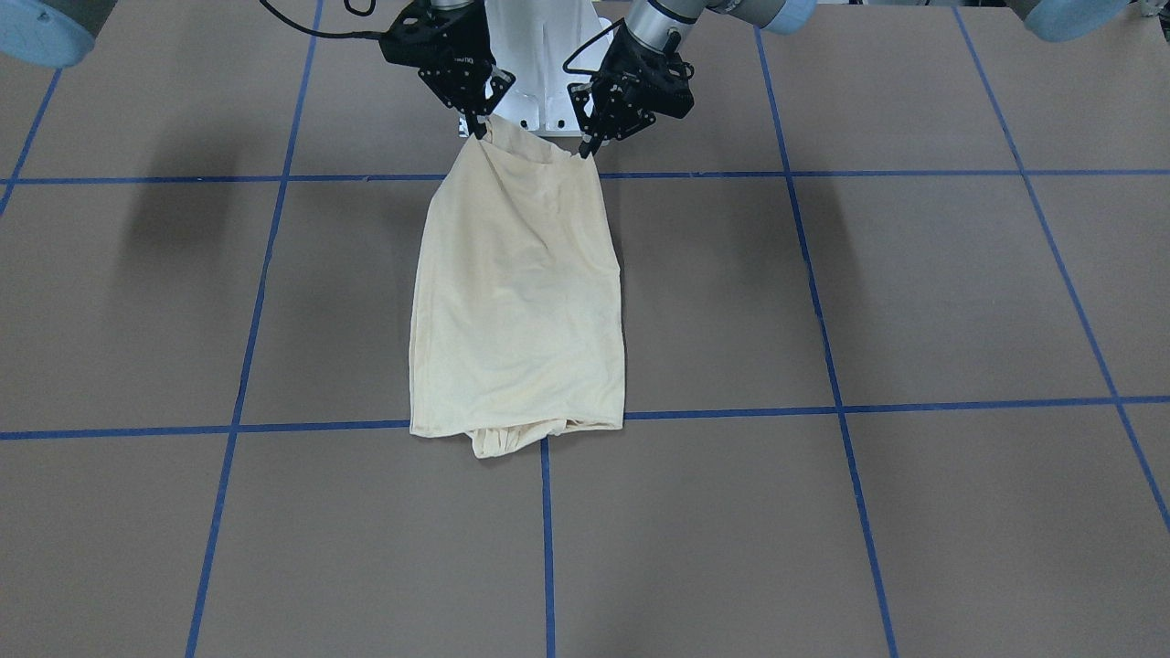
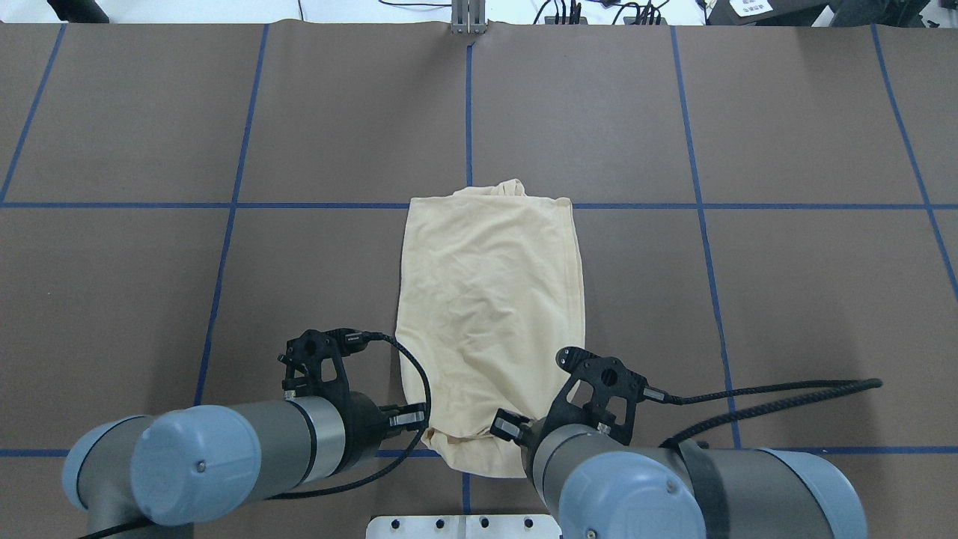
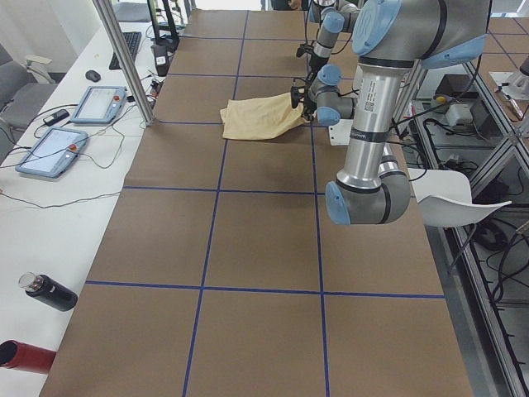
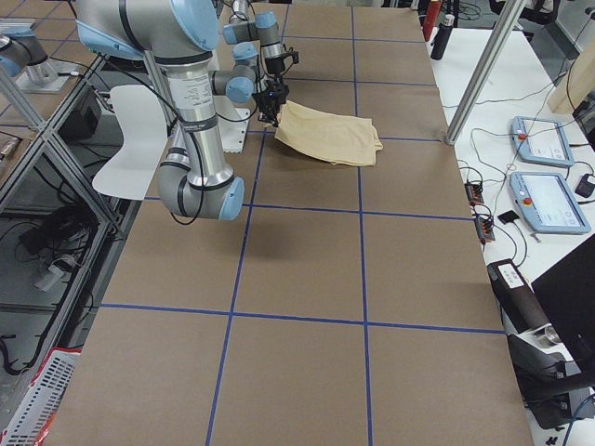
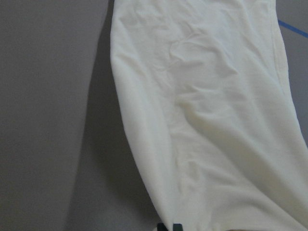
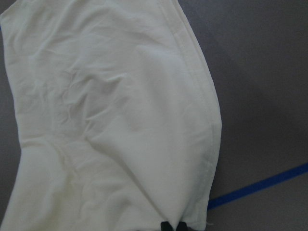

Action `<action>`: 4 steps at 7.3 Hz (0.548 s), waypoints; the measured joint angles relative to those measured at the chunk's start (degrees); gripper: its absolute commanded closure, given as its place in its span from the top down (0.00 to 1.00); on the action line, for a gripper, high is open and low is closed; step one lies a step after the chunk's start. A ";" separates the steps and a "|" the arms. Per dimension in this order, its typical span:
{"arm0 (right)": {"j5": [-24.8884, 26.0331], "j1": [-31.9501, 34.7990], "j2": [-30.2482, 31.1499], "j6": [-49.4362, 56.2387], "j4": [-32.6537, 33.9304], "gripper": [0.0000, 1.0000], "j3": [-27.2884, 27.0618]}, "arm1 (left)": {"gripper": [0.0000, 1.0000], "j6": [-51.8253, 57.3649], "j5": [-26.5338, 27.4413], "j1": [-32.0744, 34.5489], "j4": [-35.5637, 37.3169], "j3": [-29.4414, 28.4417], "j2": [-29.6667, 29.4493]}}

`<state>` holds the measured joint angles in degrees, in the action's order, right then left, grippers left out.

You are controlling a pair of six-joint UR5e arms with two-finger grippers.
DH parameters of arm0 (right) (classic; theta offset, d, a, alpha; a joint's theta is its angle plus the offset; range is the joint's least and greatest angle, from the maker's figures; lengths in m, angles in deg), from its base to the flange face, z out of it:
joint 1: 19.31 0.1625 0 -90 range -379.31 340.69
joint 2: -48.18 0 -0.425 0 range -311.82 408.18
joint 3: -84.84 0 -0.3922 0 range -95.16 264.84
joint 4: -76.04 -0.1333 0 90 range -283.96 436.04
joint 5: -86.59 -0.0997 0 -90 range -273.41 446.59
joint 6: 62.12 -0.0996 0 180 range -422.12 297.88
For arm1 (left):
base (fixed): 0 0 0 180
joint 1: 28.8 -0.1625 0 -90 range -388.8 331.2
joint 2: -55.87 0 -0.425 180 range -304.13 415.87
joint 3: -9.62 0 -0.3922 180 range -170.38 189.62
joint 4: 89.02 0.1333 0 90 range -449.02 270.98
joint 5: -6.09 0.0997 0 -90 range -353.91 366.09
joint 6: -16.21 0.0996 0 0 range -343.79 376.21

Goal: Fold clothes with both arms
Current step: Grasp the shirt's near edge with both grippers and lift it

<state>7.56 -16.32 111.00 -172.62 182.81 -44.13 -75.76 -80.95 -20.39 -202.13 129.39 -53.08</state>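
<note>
Front-facing view: you have the T-shirt (image 1: 516, 292), plain cream-yellow side up, folded into a long narrow strip on the surface (image 1: 823, 274). Its robot-side end is lifted a little. The left gripper (image 1: 586, 146), on this view's right, pinches one corner of that end and the right gripper (image 1: 477, 128) pinches the other. Both are clamped narrow on fabric. The end near you is flat, with a bunched bit of cloth poking out past the blue tape line (image 1: 823, 405).

Overhead view: the T-shirt (image 2: 490, 299) sits mid-surface, just right of the centre line. Both arms' wrists cover its near end, but you can see the fingertips here.

Left side view: the T-shirt (image 3: 256, 120) is far up the surface, its robot-side edge raised at the grippers. They're too small here to judge.

Right side view: it's the same, the T-shirt (image 4: 330, 135) with its raised edge at the robot side.

Left wrist view: the left gripper (image 5: 169, 226) tips are closed together on the T-shirt (image 5: 207, 120) edge, and the cloth is wrinkled.

Right wrist view: the right gripper (image 6: 172, 224) tips are closed on the hemmed corner of the T-shirt (image 6: 110, 120), with the blue tape line (image 6: 260, 186) beside it.
</note>
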 measured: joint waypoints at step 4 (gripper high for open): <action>2.03 -1.55 -0.15 -0.69 6.07 0.00 -3.56 | 0.00 -2.41 0.07 -3.38 7.00 6.27 0.87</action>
<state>9.59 -17.87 110.85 -173.31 188.89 -47.70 -78.17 -80.88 -23.77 -195.12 135.66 -52.21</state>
